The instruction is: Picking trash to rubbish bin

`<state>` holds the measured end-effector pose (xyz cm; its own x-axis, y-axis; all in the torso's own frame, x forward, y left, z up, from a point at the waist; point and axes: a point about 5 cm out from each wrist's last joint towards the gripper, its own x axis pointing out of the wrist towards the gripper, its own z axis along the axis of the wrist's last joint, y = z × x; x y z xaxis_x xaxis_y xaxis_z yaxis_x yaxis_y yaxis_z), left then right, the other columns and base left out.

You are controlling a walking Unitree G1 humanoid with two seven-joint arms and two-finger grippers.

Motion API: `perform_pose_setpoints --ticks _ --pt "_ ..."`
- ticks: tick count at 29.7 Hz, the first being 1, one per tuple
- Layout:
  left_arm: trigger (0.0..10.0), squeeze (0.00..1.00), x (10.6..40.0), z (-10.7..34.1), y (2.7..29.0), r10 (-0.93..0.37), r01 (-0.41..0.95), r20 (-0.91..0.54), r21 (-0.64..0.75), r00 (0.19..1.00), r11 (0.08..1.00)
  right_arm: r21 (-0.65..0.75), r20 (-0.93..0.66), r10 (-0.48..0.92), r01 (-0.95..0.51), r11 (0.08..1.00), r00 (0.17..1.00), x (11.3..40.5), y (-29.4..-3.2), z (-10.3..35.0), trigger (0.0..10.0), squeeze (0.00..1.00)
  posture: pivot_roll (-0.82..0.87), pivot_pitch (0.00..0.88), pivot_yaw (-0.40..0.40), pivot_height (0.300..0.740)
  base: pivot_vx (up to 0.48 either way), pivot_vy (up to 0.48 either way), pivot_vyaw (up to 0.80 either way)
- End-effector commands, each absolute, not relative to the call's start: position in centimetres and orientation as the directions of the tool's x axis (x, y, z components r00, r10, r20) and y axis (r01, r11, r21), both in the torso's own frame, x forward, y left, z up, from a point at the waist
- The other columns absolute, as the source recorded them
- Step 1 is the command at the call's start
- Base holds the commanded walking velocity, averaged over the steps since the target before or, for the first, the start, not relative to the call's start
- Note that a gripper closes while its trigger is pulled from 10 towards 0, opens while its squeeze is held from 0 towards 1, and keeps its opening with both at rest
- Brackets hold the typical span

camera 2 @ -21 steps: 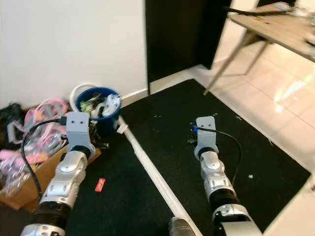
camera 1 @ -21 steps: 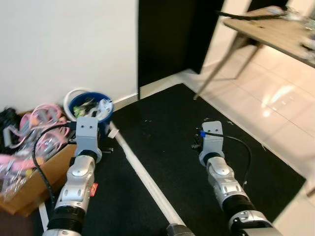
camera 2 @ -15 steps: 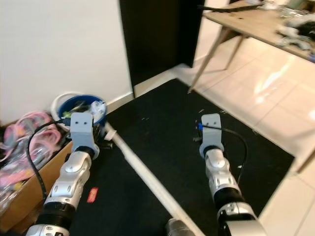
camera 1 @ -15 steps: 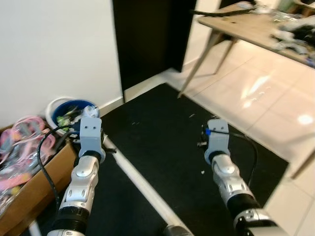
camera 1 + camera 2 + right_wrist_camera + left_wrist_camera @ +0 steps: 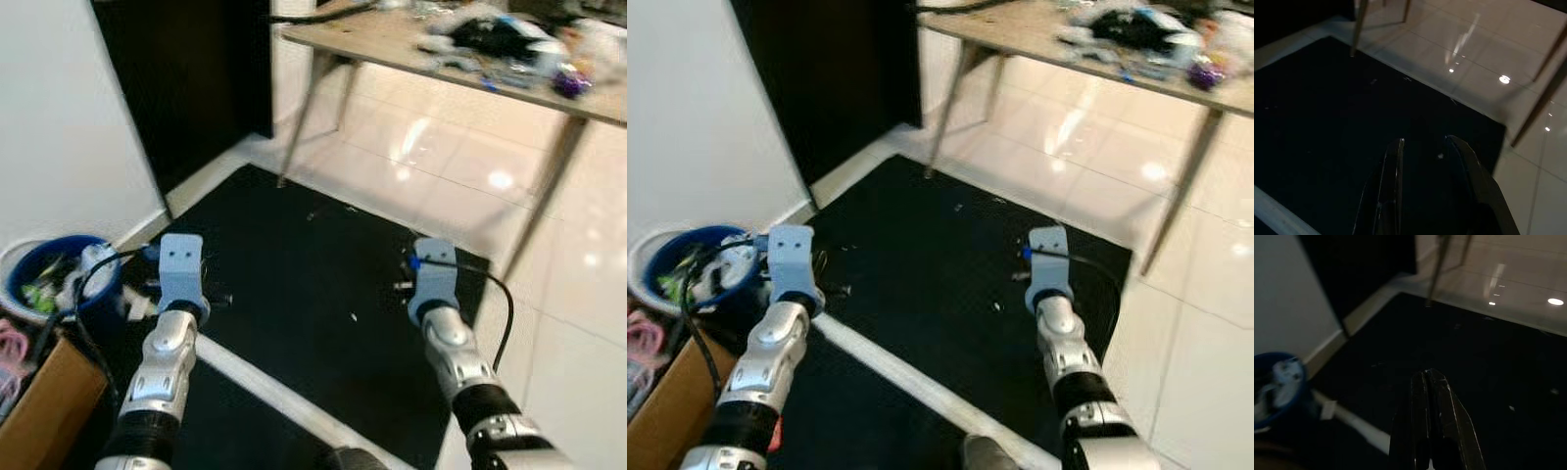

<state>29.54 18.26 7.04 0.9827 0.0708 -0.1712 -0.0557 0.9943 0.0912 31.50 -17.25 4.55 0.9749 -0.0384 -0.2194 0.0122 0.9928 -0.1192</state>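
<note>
Searching for trash: left gripper (image 5: pixel 1426 377) pinched together, right gripper (image 5: pixel 1422 147) narrowly parted, both empty above the black mat (image 5: pixel 294 264); next, find a piece, bin (image 5: pixel 686 269) far left.

Blue rubbish bin (image 5: pixel 44 284) seen upright on floor by white wall, beside black mat, filled with mixed trash (image 5: pixel 73 284).

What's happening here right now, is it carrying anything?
Nothing is being carried. The robot stands over a black mat with both arms held out in front. The left pincer is shut and holds nothing; the right pincer is open above the mat. A blue bin, already holding trash, sits by the wall on its left, and a cluttered table stands ahead.
</note>
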Motion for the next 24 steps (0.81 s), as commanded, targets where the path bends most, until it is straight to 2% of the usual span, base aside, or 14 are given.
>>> perform_pose_setpoints --ticks 1,12,24 --pt "10.0 0.00 29.42 6.74 18.28 0.067 -0.049 -0.188 0.100 0.980 0.994 -0.112 -0.242 -0.042 0.016 0.994 0.969 31.27 -17.29 4.15 10.0 0.00 0.03 0.035 0.002 0.740 0.000 0.000 -0.80" --pt "10.0 0.00 29.36 6.80 18.32 0.066 -0.048 -0.183 0.101 0.981 0.994 -0.114 -0.237 -0.031 0.004 0.993 0.971 31.40 -17.15 4.22 10.0 0.00 0.03 0.025 -0.003 0.740 0.000 0.000 -0.79" --pt "10.0 0.00 29.63 6.84 17.66 0.032 -0.015 -0.174 0.096 0.984 0.995 -0.148 -0.212 -0.010 -0.022 0.989 0.977 31.32 -17.06 4.46 10.0 0.00 0.01 0.014 -0.005 0.740 0.000 0.000 0.00"
